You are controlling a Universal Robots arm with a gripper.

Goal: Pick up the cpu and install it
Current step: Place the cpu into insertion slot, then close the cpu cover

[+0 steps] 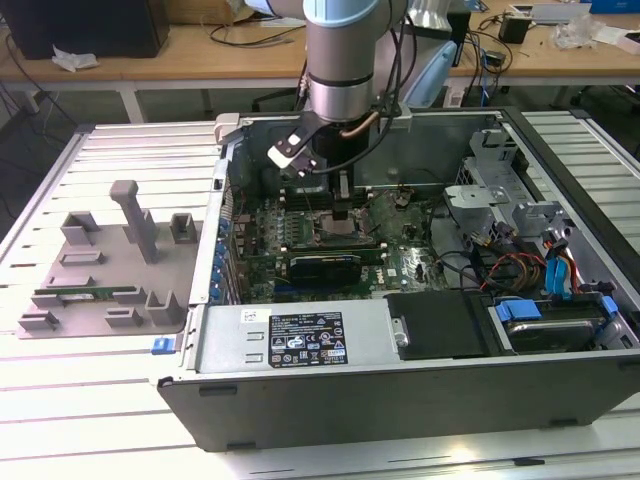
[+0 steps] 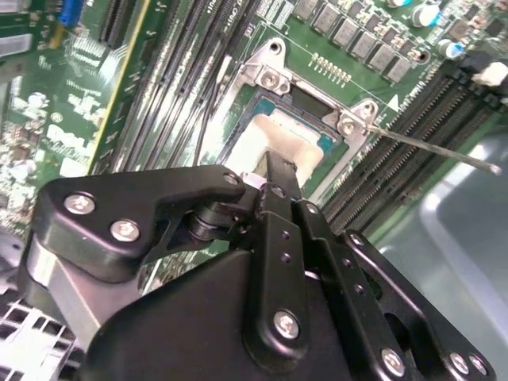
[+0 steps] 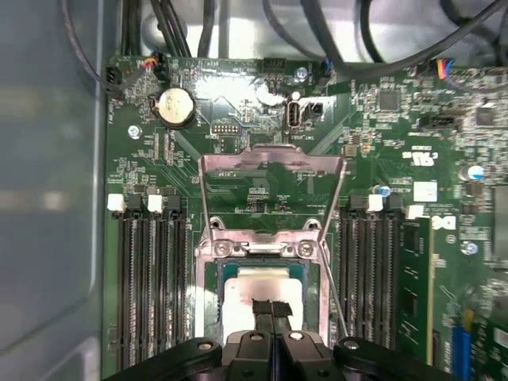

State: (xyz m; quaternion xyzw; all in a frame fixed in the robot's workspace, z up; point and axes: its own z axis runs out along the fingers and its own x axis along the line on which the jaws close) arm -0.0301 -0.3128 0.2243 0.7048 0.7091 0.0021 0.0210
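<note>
Claw (image 3: pixel 272 306) fingers are closed against each other, gripping nothing, with their tips over the middle of the cpu (image 3: pixel 238 294). That cpu lies flat inside the open socket frame (image 3: pixel 311 248).

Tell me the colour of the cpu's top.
The cpu is shiny pale silver-grey on top; the first wrist view shows it best.

Cpu (image 3: pixel 242 286) pale silver, perhaps glare-washed; motherboard (image 3: pixel 238 135) green; end effector (image 3: pixel 271 309) black; socket frame (image 3: pixel 274 171) metallic grey.
</note>
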